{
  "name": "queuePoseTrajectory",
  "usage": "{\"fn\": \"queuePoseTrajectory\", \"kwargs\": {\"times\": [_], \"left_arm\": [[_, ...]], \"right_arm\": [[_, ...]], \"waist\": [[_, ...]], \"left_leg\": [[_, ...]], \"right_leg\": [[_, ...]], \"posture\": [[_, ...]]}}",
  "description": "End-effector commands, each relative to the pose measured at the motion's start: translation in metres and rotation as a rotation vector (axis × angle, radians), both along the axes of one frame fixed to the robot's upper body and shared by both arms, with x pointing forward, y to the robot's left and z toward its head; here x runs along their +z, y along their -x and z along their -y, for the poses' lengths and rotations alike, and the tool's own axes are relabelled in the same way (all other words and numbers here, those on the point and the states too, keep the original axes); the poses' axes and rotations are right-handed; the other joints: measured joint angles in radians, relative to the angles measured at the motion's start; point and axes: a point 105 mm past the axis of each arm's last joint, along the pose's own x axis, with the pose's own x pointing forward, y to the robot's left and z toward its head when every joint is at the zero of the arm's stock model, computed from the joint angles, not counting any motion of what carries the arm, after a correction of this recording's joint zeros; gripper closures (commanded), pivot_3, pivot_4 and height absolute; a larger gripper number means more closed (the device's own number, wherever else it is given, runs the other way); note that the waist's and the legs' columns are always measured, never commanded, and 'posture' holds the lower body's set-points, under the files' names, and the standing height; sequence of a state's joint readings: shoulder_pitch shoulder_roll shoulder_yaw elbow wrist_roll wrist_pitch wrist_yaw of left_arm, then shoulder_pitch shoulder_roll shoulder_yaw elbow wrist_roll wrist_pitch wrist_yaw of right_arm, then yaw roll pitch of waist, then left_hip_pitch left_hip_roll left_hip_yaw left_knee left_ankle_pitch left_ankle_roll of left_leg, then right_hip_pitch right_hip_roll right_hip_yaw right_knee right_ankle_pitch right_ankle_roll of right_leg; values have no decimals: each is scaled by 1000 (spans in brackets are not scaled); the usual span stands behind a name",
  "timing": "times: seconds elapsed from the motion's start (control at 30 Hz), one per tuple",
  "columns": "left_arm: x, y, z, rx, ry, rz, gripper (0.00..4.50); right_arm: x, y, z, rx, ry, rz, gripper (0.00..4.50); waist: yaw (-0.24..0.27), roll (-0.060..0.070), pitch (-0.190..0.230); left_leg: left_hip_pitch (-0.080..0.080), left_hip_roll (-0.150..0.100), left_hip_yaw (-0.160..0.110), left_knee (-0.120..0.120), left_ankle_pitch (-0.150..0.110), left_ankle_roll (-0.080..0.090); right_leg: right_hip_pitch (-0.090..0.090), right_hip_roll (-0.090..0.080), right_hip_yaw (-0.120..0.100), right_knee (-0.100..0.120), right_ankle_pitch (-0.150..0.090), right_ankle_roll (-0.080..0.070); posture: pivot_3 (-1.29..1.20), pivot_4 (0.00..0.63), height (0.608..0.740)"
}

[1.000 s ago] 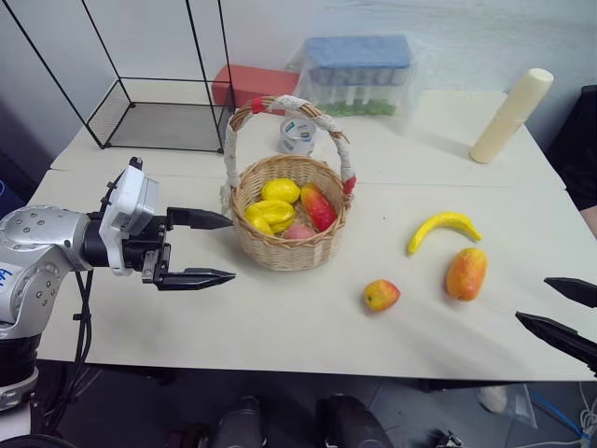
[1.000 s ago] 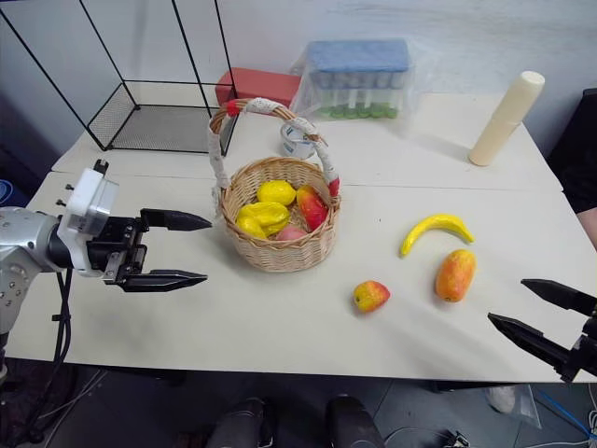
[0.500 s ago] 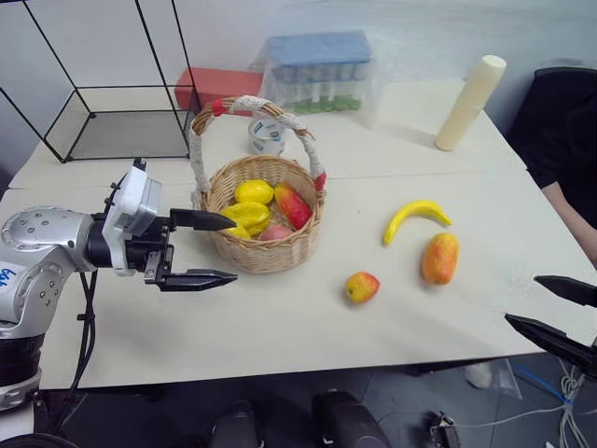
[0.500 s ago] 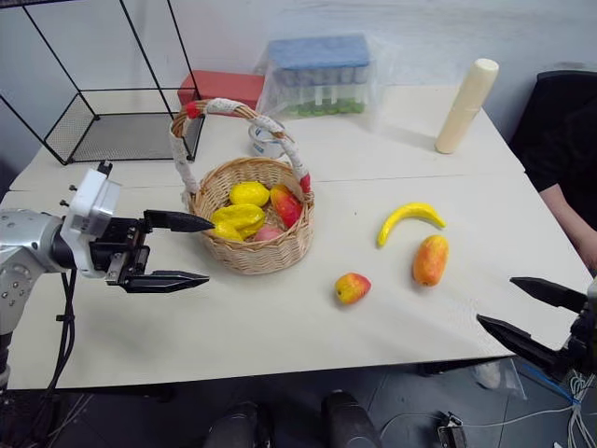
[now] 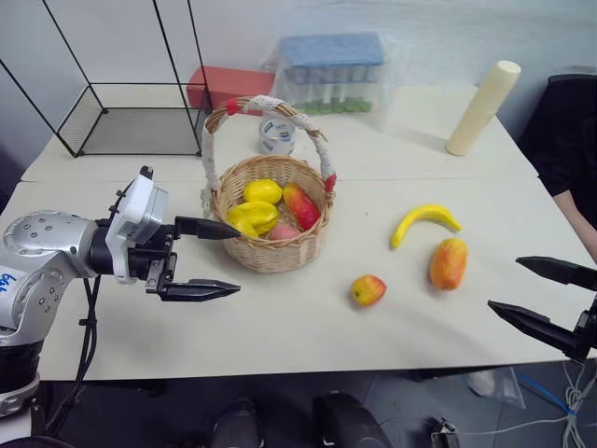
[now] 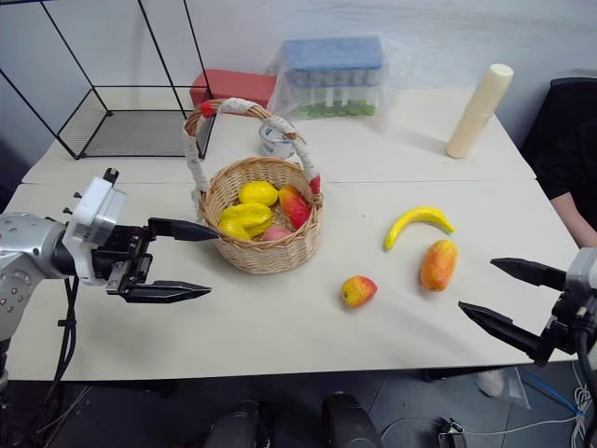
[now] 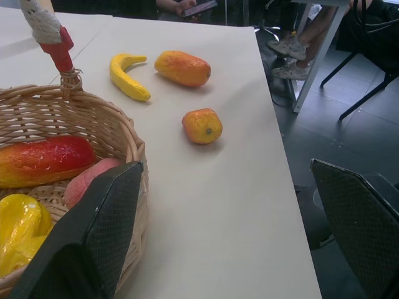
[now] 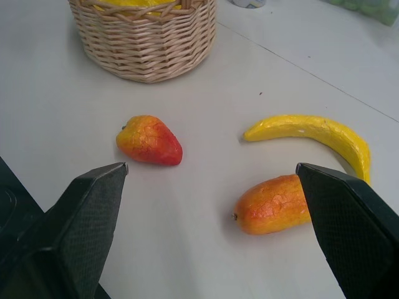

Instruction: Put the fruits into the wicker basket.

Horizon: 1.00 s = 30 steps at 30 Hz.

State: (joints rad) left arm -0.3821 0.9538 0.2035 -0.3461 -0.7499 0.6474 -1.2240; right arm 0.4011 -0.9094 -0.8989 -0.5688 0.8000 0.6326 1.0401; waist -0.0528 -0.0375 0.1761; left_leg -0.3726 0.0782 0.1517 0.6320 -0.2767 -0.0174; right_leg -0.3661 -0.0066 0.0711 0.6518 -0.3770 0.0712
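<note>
Both pincers [image 5: 207, 259] [image 6: 511, 299] gape empty; yellow banana [image 5: 424, 222], orange-red mango [image 5: 448, 263], apple [image 5: 368, 290] lie outside basket [image 5: 270, 250].

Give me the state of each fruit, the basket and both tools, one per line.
banana: loose on table
mango: loose on table
apple: loose on table
wicker basket: upright, holding several fruits
left tool: open, empty
right tool: open, empty

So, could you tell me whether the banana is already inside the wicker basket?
No, the banana lies on the table to the right of the wicker basket.
</note>
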Motion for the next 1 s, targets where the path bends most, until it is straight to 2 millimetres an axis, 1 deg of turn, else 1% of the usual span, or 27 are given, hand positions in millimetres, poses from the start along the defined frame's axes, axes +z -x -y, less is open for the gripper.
{"fn": "queuePoseTrajectory", "kwargs": {"times": [0.03,0.23,0.37,0.43,0.47,0.53,0.6,0.7,0.73,0.8,0.87,0.93,1.0], "left_arm": [[6,6,1,-8,5,33,0],[7,6,1,-6,14,36,0],[8,7,4,-23,25,34,0],[8,8,7,-48,30,25,0],[7,9,9,-58,31,21,0],[6,11,16,-100,31,11,0],[4,12,20,-130,29,1,0],[0,14,27,-193,-1,-16,0],[-1,14,29,-211,-10,-19,0],[-6,15,30,-238,-34,-24,0],[-10,13,30,-247,-57,-20,0],[-11,11,30,-248,-67,-10,0],[-13,8,31,-235,-75,16,0]], "right_arm": [[2,-2,0,13,21,6,20],[3,-6,2,4,32,14,20],[5,-11,0,-1,36,35,20],[6,-12,-12,43,29,34,20],[6,-12,-17,64,25,32,20],[1,-14,-43,168,39,23,20],[-4,-14,-62,250,63,16,20],[-17,-20,-95,399,158,20,20],[-21,-22,-102,433,185,23,20],[-31,-34,-112,474,233,16,20],[-43,-47,-114,500,329,31,20],[-53,-57,-116,525,399,48,20],[-60,-69,-119,527,423,59,20]], "waist": [[-1,0,0],[-4,1,1],[-4,7,4],[-2,9,6],[3,10,7],[12,10,7],[14,11,8],[14,11,8],[10,11,8],[6,11,8],[3,11,8],[2,11,8],[2,11,8]], "left_leg": [[0,0,0,0,0,0],[1,0,0,0,0,0],[-2,-6,-22,-1,2,1],[-2,-9,-36,-1,4,2],[-2,-9,-35,-1,4,2],[-2,-10,-36,-1,4,3],[-2,-9,-36,-1,4,3],[-2,-9,-35,-1,4,3],[-2,-9,-34,-1,4,2],[-3,-9,-32,-1,4,2],[-3,-9,-31,-1,4,2],[-7,-9,-29,-1,5,2],[-13,-9,-29,1,6,1]], "right_leg": [[0,0,0,0,0,0],[0,0,0,0,0,0],[16,-4,-21,-9,0,0],[22,-7,-32,-15,0,0],[22,-7,-30,-14,0,0],[21,-7,-28,-14,0,0],[21,-6,-27,-13,0,0],[20,-6,-26,-13,0,0],[20,-6,-25,-13,0,0],[18,-7,-25,-12,0,0],[15,-7,-24,-10,-1,0],[9,-6,-22,-7,-1,-1],[3,-6,-22,-5,-1,-1]], "posture": [[0,150,740],[0,150,740],[0,150,740],[0,150,740],[0,150,740],[0,150,740],[0,150,740],[0,150,740],[0,150,740],[0,150,740],[0,150,740],[0,150,740],[0,150,740]]}}
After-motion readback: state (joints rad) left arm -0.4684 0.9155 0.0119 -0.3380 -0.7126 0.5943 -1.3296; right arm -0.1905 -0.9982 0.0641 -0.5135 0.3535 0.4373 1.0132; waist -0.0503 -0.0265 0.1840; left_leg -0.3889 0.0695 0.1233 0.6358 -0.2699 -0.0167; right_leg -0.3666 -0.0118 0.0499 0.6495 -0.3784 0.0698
